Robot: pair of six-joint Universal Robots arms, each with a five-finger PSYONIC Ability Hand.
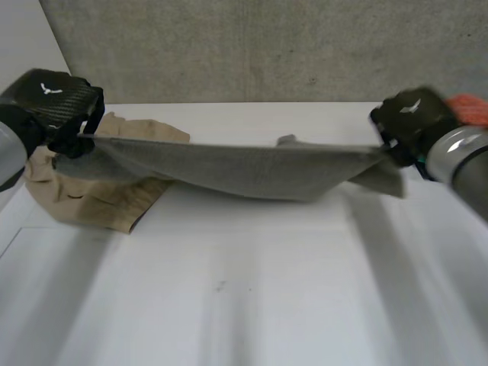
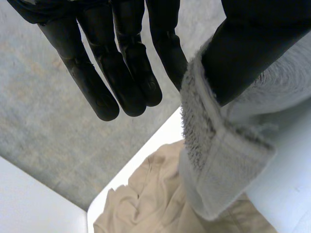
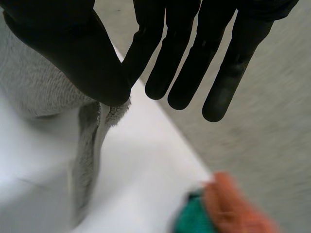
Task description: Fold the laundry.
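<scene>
the grey towel (image 1: 244, 171) hangs stretched over the counter (image 1: 252, 297), its ends pinched between thumb and fingers (image 2: 165, 48) of the left hand (image 1: 53, 103) and, it seems, the right hand (image 1: 412, 118); beige cloth (image 1: 99, 202) lies under the left.

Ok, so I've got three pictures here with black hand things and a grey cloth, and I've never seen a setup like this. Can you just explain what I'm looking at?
It's a two-armed robot at a white table, and each arm ends in a black mechanical hand. The wide picture comes from a camera between and behind the arms, looking down. In it, the left hand and the right hand each pinch one end of a grey towel, which is stretched between them and sags in the middle. The other two pictures come from cameras on the wrists, looking along each palm. In both, the towel is caught between the thumb and the fingers. A crumpled beige cloth lies on the table by the left hand. Something orange and green lies near the table's edge beside the right hand.
</scene>
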